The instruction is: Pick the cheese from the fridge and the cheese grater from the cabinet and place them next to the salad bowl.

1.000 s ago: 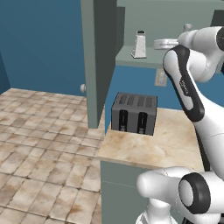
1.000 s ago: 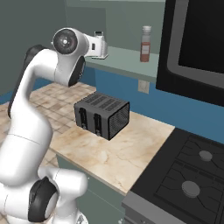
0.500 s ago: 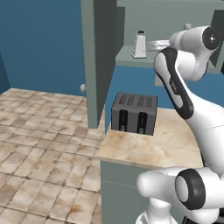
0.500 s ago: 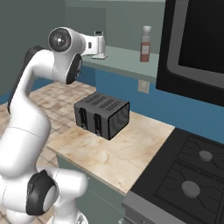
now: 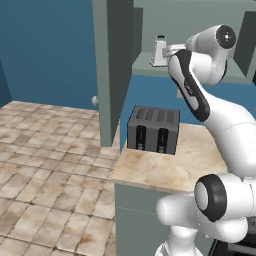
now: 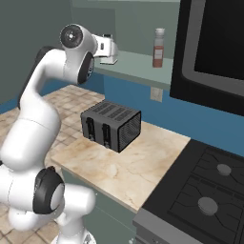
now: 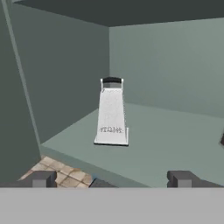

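The cheese grater (image 7: pixel 112 114) is a pale tapered metal piece with a dark top. It stands upright on the shelf of the grey-green cabinet (image 7: pixel 175 135), whose door (image 5: pixel 112 70) hangs open with its round knob (image 5: pixel 95 100) showing. In the left base view the grater (image 5: pixel 159 52) is just left of my gripper (image 5: pixel 172 50). My gripper (image 7: pixel 111 179) is open at the shelf's front edge, short of the grater, with nothing between its fingertips (image 7: pixel 41 178). From the right, the gripper (image 6: pixel 113 48) points into the cabinet. The cheese, fridge and salad bowl are out of view.
A dark four-slot toaster (image 5: pixel 153 130) sits on the marble counter (image 5: pixel 165 167) below the cabinet. A reddish bottle (image 6: pixel 158 47) stands further along the shelf. A black stove (image 6: pixel 209 190) and a dark microwave (image 6: pixel 214 43) lie to the right. Tiled floor (image 5: pixel 45 150) spreads to the left.
My arm has swung the hand up and in toward the open cabinet, bringing the gripper closer to the grater. The grater, toaster and bottle have not moved.
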Available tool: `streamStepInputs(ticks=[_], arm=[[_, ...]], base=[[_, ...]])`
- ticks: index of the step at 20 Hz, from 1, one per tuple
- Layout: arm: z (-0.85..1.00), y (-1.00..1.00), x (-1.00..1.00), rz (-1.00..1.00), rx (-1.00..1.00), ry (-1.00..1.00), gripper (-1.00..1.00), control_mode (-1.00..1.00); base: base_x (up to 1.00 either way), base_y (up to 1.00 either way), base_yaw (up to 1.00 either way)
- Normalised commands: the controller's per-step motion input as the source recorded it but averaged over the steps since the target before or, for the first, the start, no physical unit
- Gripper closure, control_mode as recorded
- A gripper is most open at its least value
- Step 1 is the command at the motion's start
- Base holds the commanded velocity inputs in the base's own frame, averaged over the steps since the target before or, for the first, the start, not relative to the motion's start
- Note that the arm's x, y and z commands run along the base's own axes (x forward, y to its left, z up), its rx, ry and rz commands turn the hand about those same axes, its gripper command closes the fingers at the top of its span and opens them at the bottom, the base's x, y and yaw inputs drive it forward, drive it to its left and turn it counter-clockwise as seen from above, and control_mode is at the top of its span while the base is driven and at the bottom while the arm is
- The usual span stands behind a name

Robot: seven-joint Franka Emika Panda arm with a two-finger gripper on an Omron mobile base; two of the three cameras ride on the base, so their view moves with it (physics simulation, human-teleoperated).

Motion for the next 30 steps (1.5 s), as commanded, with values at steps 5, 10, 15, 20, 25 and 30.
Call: streamStepInputs(ticks=[5, 10, 15, 20, 25, 30], arm=[[0.0, 0.0, 0.26, 0.01, 0.0, 0.0, -1.0, -1.0], [0.0, 0.01, 0.45, 0.0, 0.0, 0.0, -1.0, -1.0], [0.0, 0.02, 0.35, 0.0, 0.0, 0.0, -1.0, -1.0], [0.0, 0.0, 0.32, 0.0, 0.0, 0.0, -1.0, -1.0], [0.0, 0.0, 0.26, 0.0, 0.0, 0.0, -1.0, -1.0], [0.0, 0.0, 0.21, 0.0, 0.0, 0.0, -1.0, -1.0]], base=[[0.0, 0.0, 0.0], [0.0, 0.0, 0.0], [0.0, 0.0, 0.0], [0.0, 0.0, 0.0], [0.0, 0.0, 0.0], [0.0, 0.0, 0.0]])
